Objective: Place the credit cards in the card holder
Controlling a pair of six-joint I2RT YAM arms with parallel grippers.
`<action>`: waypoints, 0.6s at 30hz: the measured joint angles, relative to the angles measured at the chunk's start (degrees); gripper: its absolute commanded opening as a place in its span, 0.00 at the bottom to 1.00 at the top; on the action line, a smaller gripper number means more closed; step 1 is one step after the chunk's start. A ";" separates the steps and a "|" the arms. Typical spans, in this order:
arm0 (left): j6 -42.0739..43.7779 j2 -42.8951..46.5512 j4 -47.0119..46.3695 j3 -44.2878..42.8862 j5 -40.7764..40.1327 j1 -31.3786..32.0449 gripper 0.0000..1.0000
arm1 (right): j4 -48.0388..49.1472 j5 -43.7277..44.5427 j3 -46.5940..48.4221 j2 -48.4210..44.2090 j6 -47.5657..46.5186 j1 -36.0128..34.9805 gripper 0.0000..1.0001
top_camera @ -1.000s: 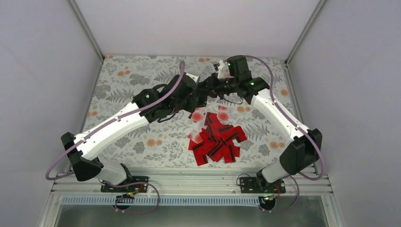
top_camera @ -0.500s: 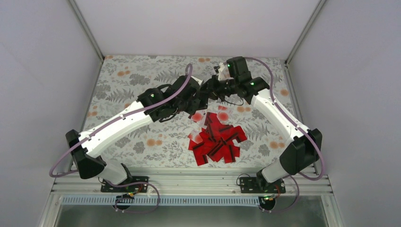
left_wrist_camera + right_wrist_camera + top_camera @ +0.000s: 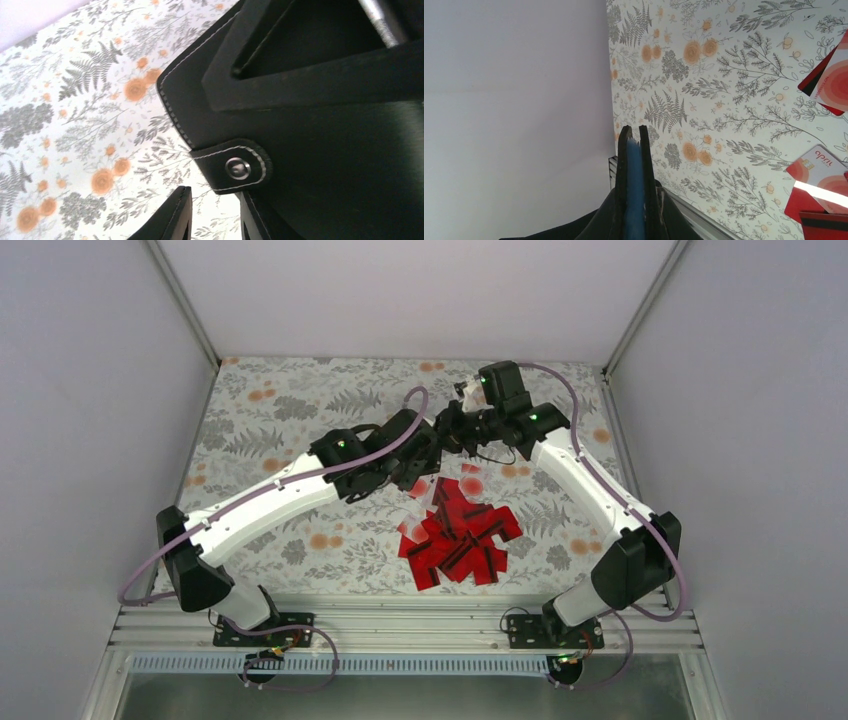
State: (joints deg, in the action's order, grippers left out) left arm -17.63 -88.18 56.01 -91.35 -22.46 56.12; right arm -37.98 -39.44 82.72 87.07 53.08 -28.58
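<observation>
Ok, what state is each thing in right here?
Black stitched folding card holder: held up off the flowered cloth.
Bright red rectangular credit cards: heaped loose on the cloth.
Left fingers: apart, tips beside the holder's snap tab.
Right fingers: shut on a thin blue sheet, apparently the holder's panel.

My two pincers meet above the far middle of the cloth [image 3: 300, 410]. My left pincer [image 3: 212, 200] reaches in from the left. My right pincer [image 3: 634, 132] reaches in from the right, a little farther back. The card holder [image 3: 310, 150] hangs between them, clear of the cloth. One edge of it sits between my right pincer's fingers, and the rest hangs just past the tips of my left. The credit cards [image 3: 460, 535] lie heaped on the cloth on the near side of the holder, toward my bases and slightly right of centre, overlapping one another.
</observation>
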 measured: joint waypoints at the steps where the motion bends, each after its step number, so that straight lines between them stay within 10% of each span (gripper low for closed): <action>1: -0.31 0.00 0.33 0.11 -0.57 0.02 0.23 | 0.02 -0.13 0.00 0.00 0.28 0.00 0.04; 18: 2.93 0.17 -0.33 1.84 -3.72 1.31 0.53 | -0.28 -2.16 -0.85 0.61 1.31 0.04 0.04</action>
State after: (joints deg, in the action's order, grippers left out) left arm -14.70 -88.01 55.68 -89.52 -26.17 57.43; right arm -38.26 -41.60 81.87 87.68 54.39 -28.53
